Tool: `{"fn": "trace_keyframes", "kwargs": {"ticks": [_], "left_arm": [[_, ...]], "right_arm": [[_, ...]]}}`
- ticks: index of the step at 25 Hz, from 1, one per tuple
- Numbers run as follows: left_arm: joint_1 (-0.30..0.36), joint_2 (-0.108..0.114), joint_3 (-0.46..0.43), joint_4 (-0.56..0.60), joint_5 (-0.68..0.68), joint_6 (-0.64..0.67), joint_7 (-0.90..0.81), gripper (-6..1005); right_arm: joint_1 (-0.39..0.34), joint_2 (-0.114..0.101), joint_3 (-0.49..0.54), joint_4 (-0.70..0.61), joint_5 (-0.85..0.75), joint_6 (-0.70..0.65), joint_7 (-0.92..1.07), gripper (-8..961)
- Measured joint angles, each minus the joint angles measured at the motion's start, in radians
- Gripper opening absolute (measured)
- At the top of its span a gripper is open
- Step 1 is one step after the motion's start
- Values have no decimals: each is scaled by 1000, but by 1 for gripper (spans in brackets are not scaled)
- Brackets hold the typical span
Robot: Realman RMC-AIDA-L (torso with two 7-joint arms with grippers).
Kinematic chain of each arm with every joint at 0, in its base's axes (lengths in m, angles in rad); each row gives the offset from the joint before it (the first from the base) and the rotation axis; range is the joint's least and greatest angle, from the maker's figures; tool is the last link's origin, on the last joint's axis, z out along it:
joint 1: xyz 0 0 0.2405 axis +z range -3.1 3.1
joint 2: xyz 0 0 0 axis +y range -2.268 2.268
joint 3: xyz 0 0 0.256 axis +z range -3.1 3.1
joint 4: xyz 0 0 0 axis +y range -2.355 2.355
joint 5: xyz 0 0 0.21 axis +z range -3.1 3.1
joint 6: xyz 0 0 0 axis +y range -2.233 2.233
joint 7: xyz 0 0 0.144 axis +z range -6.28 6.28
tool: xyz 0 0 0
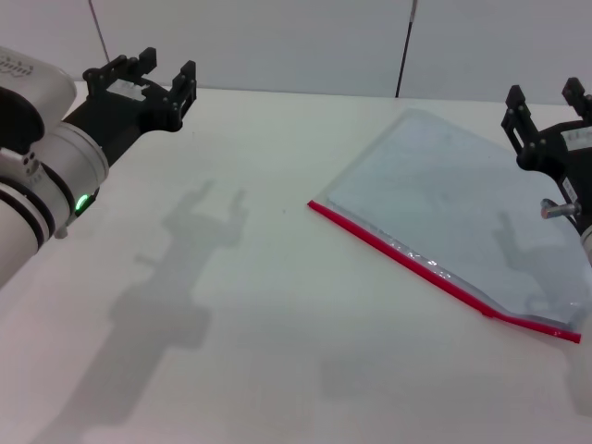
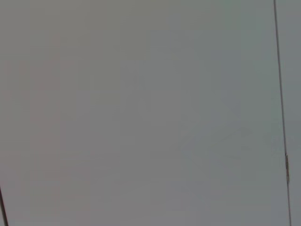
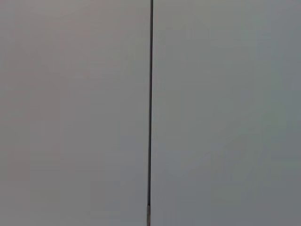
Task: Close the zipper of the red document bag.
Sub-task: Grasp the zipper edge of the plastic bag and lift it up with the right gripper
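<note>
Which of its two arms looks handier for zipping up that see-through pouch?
Probably the right. The right pincer hangs open over the red document bag. The left pincer, also open, is far across the table.

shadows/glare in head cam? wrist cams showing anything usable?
Head view: the left gripper and its arm cast a soft grey shadow on the table; a fainter shadow lies on the red document bag; small glints along the zipper. The right gripper hovers above the bag. Both wrist views: only blank wall with a thin dark seam.

Bare table [image 1: 277,324] lies between my left gripper [image 1: 157,79] and the red document bag [image 1: 462,213]; nothing blocks.
</note>
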Motion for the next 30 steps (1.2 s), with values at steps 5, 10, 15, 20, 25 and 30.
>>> {"fn": "trace_keyframes", "kwargs": {"ticks": [5,10,15,20,25,30], "left_arm": [[0,0,0,0,0,1,0,486],[-1,-1,2,0,0,3,0,485],[-2,-2,3,-1,0,4,1,483],[-1,3,-4,-10,-1,6,3,481],[-11,21,2,-15,-4,32,-1,480],[-13,21,-1,-14,-4,38,-3,480]], "right_arm": [[1,0,0,2,0,0,0,668],[2,0,0,4,0,0,0,668],[3,0,0,5,0,-4,0,667],[7,-3,33,-28,-2,-137,0,667],[-19,-31,113,-188,-12,-478,-87,666],[-79,-34,235,-372,-12,-800,-227,666]]}}
